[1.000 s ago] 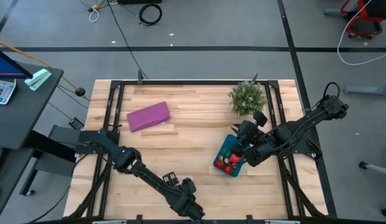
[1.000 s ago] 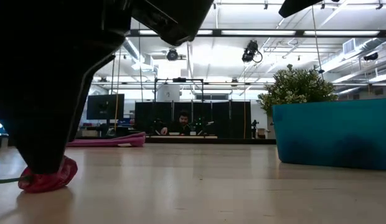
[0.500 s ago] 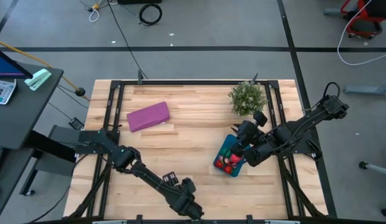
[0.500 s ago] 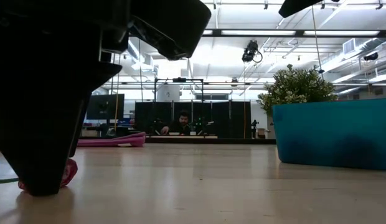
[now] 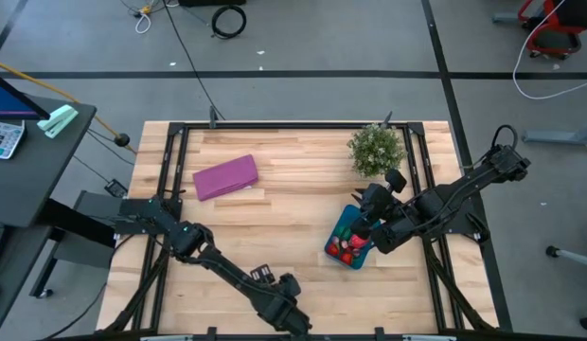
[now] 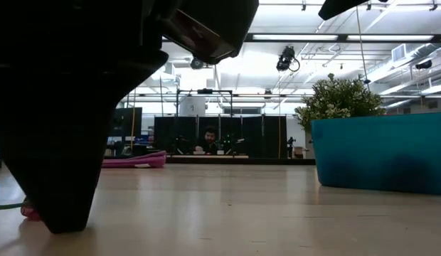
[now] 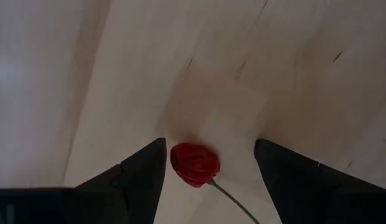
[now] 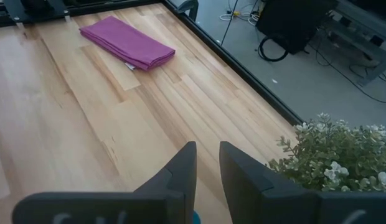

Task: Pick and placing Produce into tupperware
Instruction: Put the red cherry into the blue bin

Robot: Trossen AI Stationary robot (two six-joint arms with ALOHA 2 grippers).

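A red toy produce piece with a thin green stem lies on the table near its near edge. My left gripper is open and points down over it, one finger on each side. Whether a finger touches it I cannot tell. In the low view the left gripper hides all but a red sliver of the piece. The teal tupperware sits right of centre with red produce inside. My right gripper hovers over the tupperware's far end, fingers a narrow gap apart, holding nothing.
A bushy potted plant stands just beyond the tupperware near the far right corner. A flat purple folded object lies at far left. Bare wood stretches between the left gripper and the tupperware. A person sits far back in the room.
My left gripper has come straight down over the red produce piece, its fingers reaching table level on either side of it. In the low view it now covers nearly all of the piece. The piece itself has stayed where it was.
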